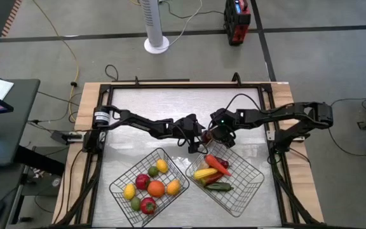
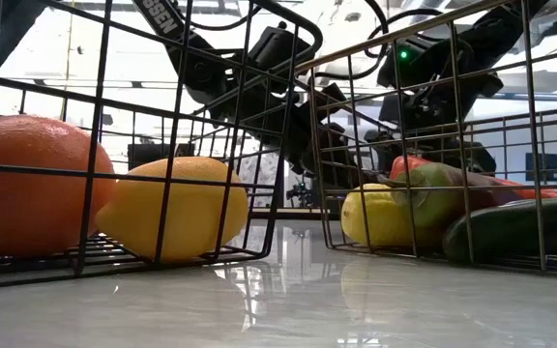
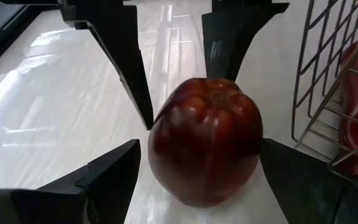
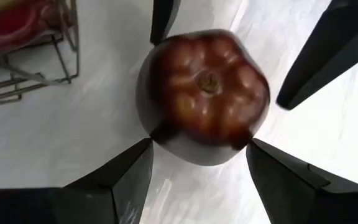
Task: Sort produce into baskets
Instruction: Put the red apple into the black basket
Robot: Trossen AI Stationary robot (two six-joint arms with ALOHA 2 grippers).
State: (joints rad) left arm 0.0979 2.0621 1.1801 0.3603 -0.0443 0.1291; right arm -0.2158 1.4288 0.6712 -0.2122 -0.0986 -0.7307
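Note:
A dark red, lobed produce piece like a tomato [image 3: 207, 143] [image 4: 207, 87] stands between both grippers, just beyond the far corners of the two wire baskets. My right gripper [image 4: 201, 142] is shut on it. My left gripper [image 3: 201, 146] comes from the opposite side and stands open around it: one finger [image 3: 278, 168] lies against its side, and the other [image 3: 114, 171] is a small gap away. In the high view the two grippers [image 1: 197, 140] [image 1: 220, 135] meet at the table's middle. Whether the produce piece rests on the table, I cannot tell. My right gripper pinches the produce piece's lower sides [image 4: 157, 134] between its two fingertips. The fingers slant down from the table's right side. The piece sits upright, its stem dimple [image 4: 209, 79] facing up. My left gripper touches it only with the inner side of one finger, at the piece's side [image 3: 258, 146]. It comes slanting down from the table's left.
The left basket [image 1: 116, 191] holds an orange, lemons, red and green round pieces. The right basket [image 1: 259, 175] holds long pieces: carrot, corn, cucumber. Its wire corner [image 3: 316, 93] stands close beside the grippers. Bare white table lies toward the far edge [image 1: 170, 105].

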